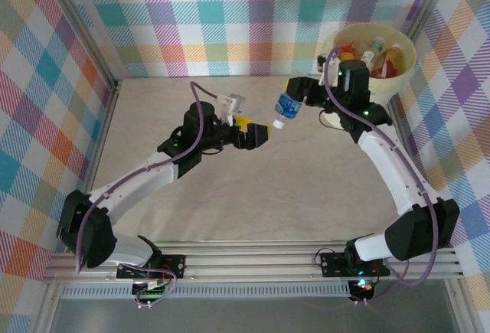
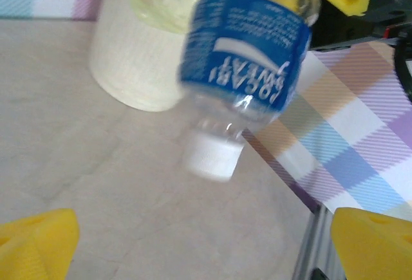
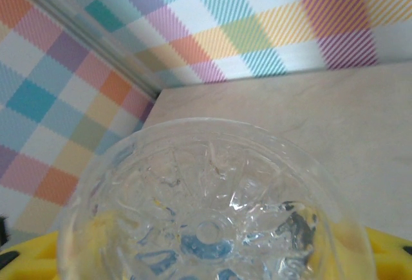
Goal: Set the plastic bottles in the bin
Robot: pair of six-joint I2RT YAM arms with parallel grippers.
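A clear plastic bottle (image 1: 285, 109) with a blue label and white cap hangs cap-down above the table, my right gripper (image 1: 297, 94) shut on its upper body. The right wrist view looks at its ribbed clear base (image 3: 206, 203) between yellow fingers (image 3: 389, 261). My left gripper (image 1: 260, 132) stands open just left of the cap, yellow fingers (image 2: 35, 244) wide apart with nothing between them; the bottle (image 2: 248, 74) hangs ahead of it, apart. The cream bin (image 1: 404, 63) stands at the far right corner, holding several bottles (image 1: 375, 53).
The bin's pale wall (image 2: 129, 61) rises behind the bottle in the left wrist view. Checked walls enclose the table on three sides, with a metal frame rail (image 1: 253, 260) at the near edge. Bare beige tabletop (image 1: 253, 195) lies under both arms.
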